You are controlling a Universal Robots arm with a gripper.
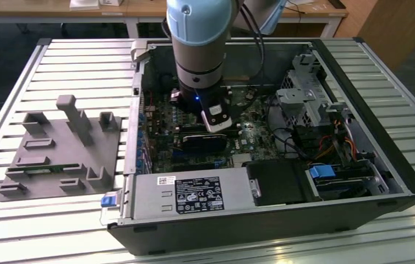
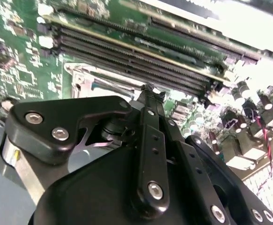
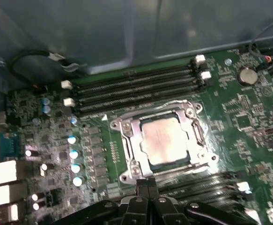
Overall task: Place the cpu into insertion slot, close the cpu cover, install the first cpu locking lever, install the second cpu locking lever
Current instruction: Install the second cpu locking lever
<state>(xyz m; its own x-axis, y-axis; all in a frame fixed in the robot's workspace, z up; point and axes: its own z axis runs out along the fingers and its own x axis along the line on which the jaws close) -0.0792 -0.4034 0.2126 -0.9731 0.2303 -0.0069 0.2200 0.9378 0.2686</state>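
The dull silver square cpu [image 3: 164, 140] already lies flat in the silvery-rimmed insertion slot [image 3: 196, 136] near the middle of the green motherboard [image 3: 248, 117], just beside the long black memory slots [image 3: 136, 89] that run along one of its sides. The thin silvery frame-shaped cpu cover [image 3: 135, 146] appears to be down around the chip, its square window leaving the metal top bare; judged from this, the seating step and probably the cover step are done. Thin bright wire levers [image 3: 173, 103] run along the edges of the socket, but whether either is hooked under its catch cannot be told.

In the first wrist view the black tool [image 3: 148, 183] hangs just off the socket's near edge with its two fingertips pressed together and nothing between them, so it is closed and empty. That stance suits pushing or hooking a slim lever rather than carrying a part. In the second wrist view the same black linkage [image 2: 148, 96] points toward the socket frame [image 2: 84, 82] beside the memory slots.

In the exterior view the grey and blue robot arm [image 1: 200, 49] reaches straight down into the open black computer case [image 1: 383, 165], which lies on its side on the slatted metal bench [image 1: 60, 55]. A grey moulded parts holder [image 1: 60, 148] sits on the bench toward the exterior view's left, well apart from the work
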